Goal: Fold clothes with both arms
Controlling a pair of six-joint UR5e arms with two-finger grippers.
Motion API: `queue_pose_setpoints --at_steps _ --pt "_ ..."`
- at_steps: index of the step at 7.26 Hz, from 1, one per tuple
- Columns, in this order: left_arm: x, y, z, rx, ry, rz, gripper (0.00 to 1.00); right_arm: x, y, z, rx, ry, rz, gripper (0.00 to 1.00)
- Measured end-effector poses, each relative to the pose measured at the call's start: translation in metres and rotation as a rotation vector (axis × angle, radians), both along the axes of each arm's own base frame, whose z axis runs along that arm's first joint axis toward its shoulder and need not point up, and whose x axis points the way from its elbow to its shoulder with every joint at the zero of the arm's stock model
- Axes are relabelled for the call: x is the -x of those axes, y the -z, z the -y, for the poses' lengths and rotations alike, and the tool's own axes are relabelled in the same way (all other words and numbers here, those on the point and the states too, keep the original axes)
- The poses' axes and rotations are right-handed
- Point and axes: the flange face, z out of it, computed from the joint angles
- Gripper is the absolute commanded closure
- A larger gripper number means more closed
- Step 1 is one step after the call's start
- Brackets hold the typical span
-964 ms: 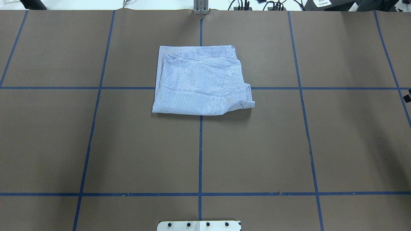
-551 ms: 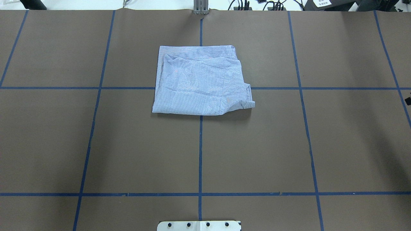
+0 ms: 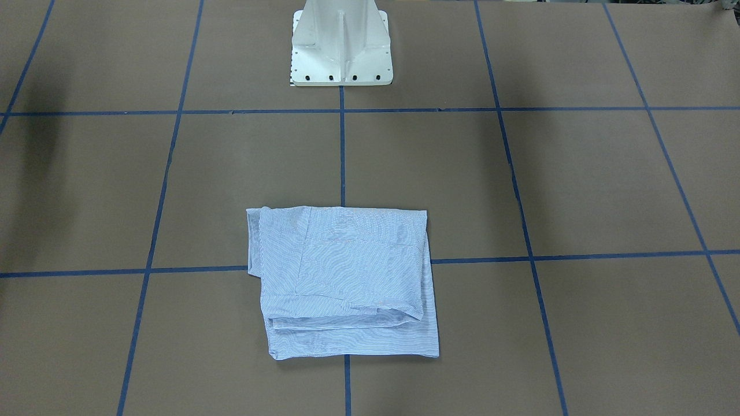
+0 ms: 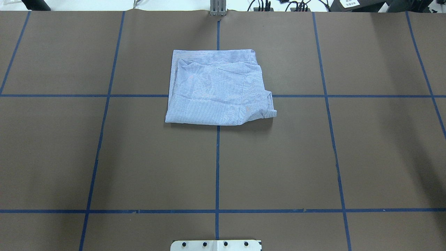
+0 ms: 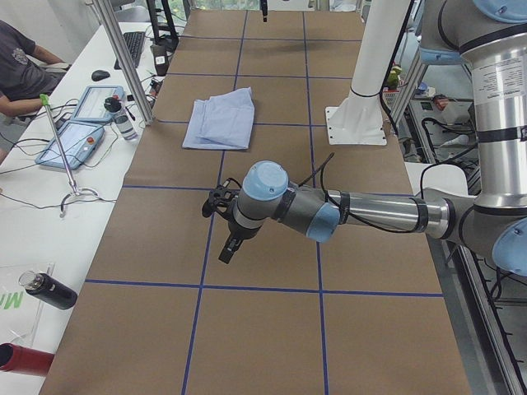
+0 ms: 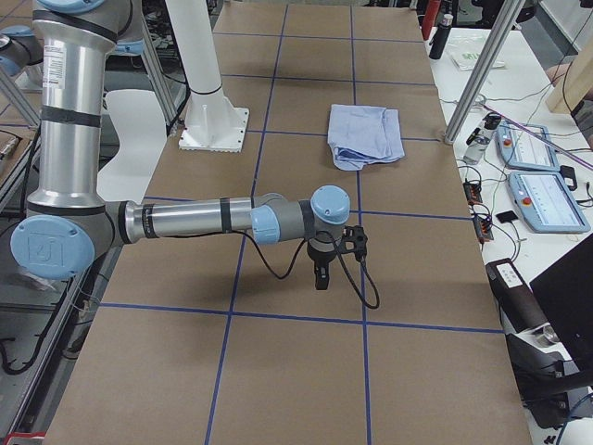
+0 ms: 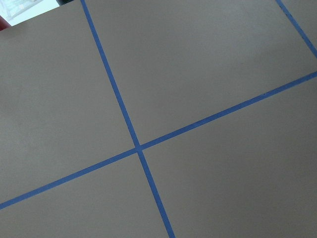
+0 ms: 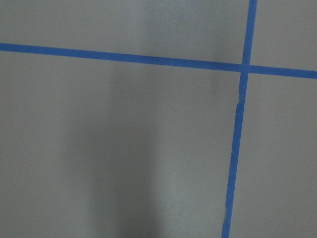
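The light blue-and-white striped shirt (image 4: 216, 89) lies folded into a rough rectangle on the brown table, at the centre toward the far side. It also shows in the front-facing view (image 3: 347, 283) and in both side views (image 5: 222, 122) (image 6: 366, 134). No gripper touches it. My left gripper (image 5: 226, 251) hangs over bare table far to the left of the shirt. My right gripper (image 6: 321, 273) hangs over bare table far to the right of it. Both show only in the side views, so I cannot tell whether they are open or shut. The wrist views show mostly brown paper and blue tape.
The white pedestal base (image 3: 340, 46) stands at the table's near-robot edge. Blue tape lines (image 4: 217, 167) grid the brown paper. A side desk holds tablets (image 5: 78, 136), bottles and cables, with a seated person (image 5: 20, 70) beside it. A metal post (image 6: 477, 79) stands at the table's far edge.
A black piece of the right gripper at the overhead view's right edge has slid out of that view. The shirt has not moved.
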Motion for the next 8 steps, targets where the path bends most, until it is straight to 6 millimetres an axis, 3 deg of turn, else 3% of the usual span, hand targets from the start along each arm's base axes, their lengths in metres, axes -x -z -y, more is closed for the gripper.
queue_pose_setpoints --at_steps 4,8 --pt "0.000 -0.011 0.000 0.020 -0.002 -0.004 0.00 -0.004 -0.001 -0.005 0.006 -0.007 0.007 0.00" --pt "0.000 -0.009 0.001 0.005 -0.004 -0.004 0.00 -0.003 0.013 -0.002 -0.020 -0.001 0.031 0.00"
